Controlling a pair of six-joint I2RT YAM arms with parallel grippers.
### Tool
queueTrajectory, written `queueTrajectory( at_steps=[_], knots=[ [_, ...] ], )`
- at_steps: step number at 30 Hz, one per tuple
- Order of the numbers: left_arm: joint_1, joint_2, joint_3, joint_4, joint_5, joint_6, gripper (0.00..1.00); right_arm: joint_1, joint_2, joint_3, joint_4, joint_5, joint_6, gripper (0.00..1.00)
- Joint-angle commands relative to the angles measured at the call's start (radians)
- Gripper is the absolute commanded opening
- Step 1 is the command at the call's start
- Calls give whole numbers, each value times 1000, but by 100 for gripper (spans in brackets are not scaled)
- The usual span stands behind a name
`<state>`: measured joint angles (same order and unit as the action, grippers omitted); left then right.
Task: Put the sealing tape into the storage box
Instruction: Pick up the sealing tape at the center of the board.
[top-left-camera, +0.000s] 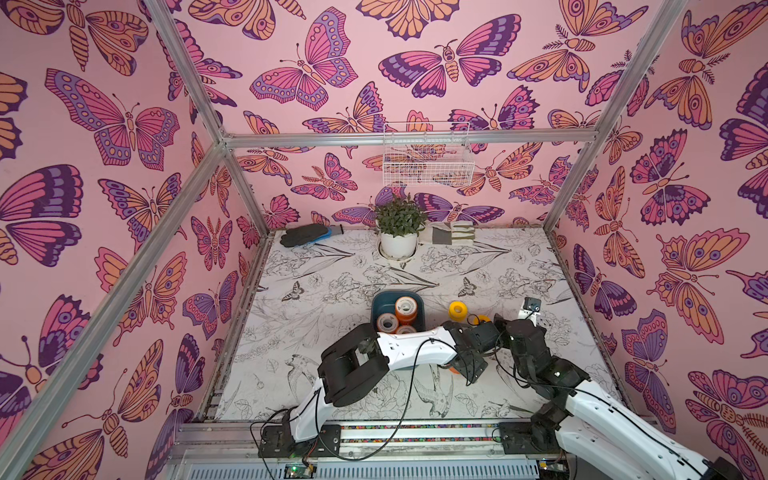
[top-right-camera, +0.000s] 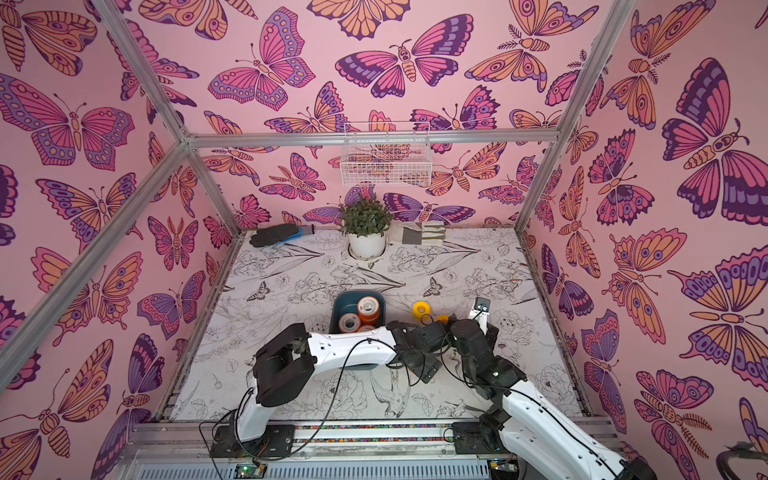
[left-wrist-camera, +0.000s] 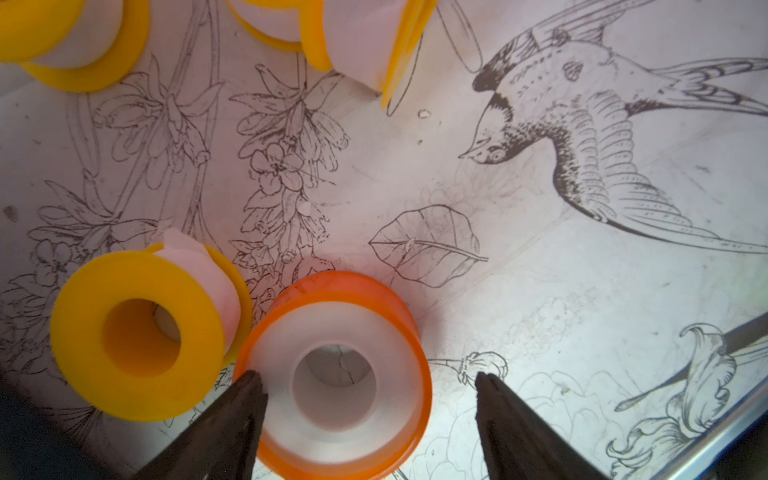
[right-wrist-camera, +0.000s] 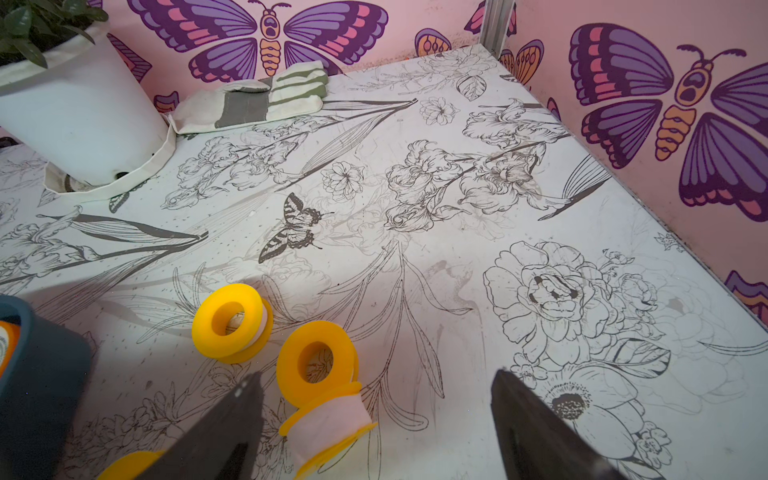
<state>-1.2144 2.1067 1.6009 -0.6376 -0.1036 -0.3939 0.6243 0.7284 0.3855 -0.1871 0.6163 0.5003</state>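
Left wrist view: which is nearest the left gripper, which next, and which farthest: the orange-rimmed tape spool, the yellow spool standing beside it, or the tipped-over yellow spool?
1. Orange-rimmed tape spool: between the left gripper's open jaws.
2. Standing yellow spool: right beside the orange one.
3. Tipped-over yellow spool: lying farther off.

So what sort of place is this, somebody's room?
Probably a staged robot test booth, not a lived-in room: butterfly walls on a bare metal frame, a left arm and right arm bolted to a rail, and a plant as a prop.
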Motion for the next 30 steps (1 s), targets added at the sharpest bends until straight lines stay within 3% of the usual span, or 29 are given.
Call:
queueTrajectory(
  at_steps=[1,6,14,30],
  knots=[
    [-14,-65,-27,-41,-30,3,83,3,5,16,2,-6,2,89],
    [-15,-91,-40,-38,-69,-12,82,3,11,17,3,-7,1,89],
    [-15,-50,-25,-44,-95,-30,94,2,12,19,3,-7,1,89],
    [-8,55,26,-68,-136,-45,85,3,16,19,3,-9,0,89]
  ],
)
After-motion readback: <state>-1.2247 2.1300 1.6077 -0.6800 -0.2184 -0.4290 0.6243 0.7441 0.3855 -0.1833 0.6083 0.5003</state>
